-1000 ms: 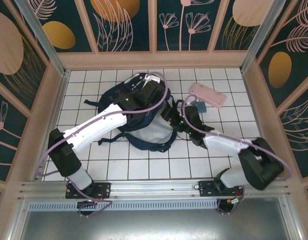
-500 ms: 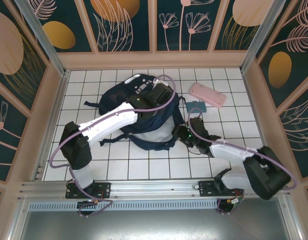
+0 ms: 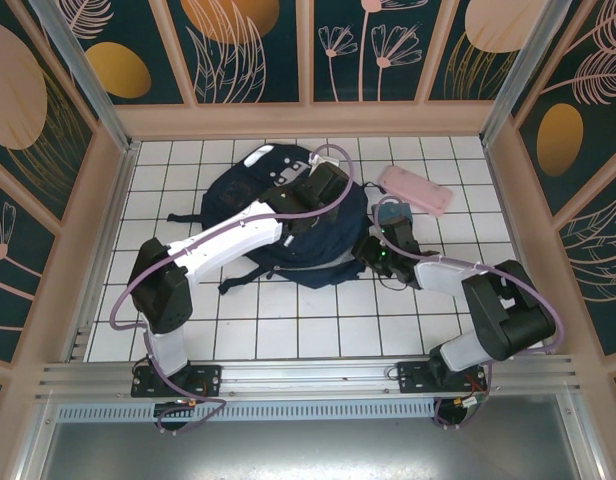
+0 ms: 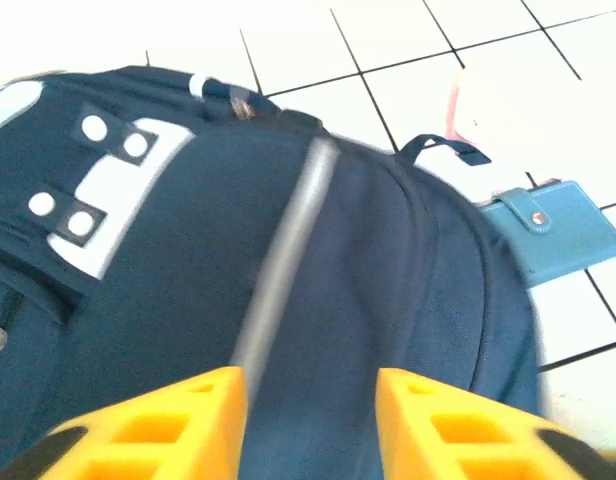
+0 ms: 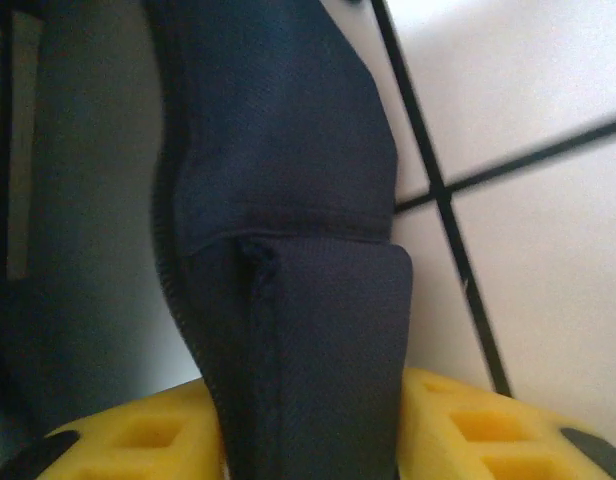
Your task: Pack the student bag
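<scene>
- Top external view: the student bag (image 3: 233, 195), a large dark navy fabric backpack with a grey-white patch at its far end, lies flat on the white tiled table (image 3: 238, 320), at the middle and slightly toward the far side
- The left arm reaches diagonally across the bag, and the left pincer (image 3: 323, 190) hangs over the bag's far right part
- The right arm bends in from the right, and the right pincer (image 3: 371, 250) sits at the bag's near right edge
- A small pink oblong pencil case (image 3: 418, 190) lies on the table to the right of the bag, and a small teal-blue wallet (image 3: 393, 213) lies just beside it on its near side, close to the bag's right edge
- Left wrist view: the left pincer (image 4: 308, 385) has its yellow fingers (image 4: 203, 400) spread apart with nothing between them
- The student bag (image 4: 168, 300) lies below them; a thin white stripe (image 4: 288, 250) runs down its front and a grey-white patch (image 4: 98, 200) with round studs sits at the left
- The teal-blue wallet (image 4: 553, 235) touches the bag's right edge, and a corner of the pink case (image 4: 466, 100) shows beyond it
- Right wrist view: the right pincer (image 5: 308, 400) is clamped on a fold of the student bag (image 5: 278, 150), with the navy cloth filling the gap between both yellow fingers (image 5: 458, 420)
- White table tiles (image 5: 528, 100) show to the right of the fold
</scene>
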Controlling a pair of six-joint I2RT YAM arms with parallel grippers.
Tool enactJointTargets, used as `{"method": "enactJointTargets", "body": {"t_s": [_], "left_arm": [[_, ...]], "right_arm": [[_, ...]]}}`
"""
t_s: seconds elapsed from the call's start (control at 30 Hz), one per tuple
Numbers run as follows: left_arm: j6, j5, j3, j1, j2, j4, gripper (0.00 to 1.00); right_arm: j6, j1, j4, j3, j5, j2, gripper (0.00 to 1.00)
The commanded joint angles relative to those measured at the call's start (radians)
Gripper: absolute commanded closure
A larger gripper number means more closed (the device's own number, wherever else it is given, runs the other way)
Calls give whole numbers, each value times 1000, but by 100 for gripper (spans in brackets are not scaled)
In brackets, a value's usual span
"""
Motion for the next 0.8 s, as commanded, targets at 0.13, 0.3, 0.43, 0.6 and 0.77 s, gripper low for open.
{"method": "enactJointTargets", "body": {"t_s": [0.13,0.3,0.43,0.6,0.77], "left_arm": [[-107,85,-214,82,-232,60,28],[-214,145,-501,201,-444,141,16],[-289,170,-690,276,-586,176,10],[-364,217,-880,361,-720,209,4],[-388,248,-982,415,-801,223,2]], "right_arm": [[20,-4,-152,-9,141,-166,34],[70,104,-379,14,297,-303,33],[150,278,-432,94,320,-285,38],[280,462,-365,231,268,-120,48],[389,580,-343,423,221,101,51]]}}
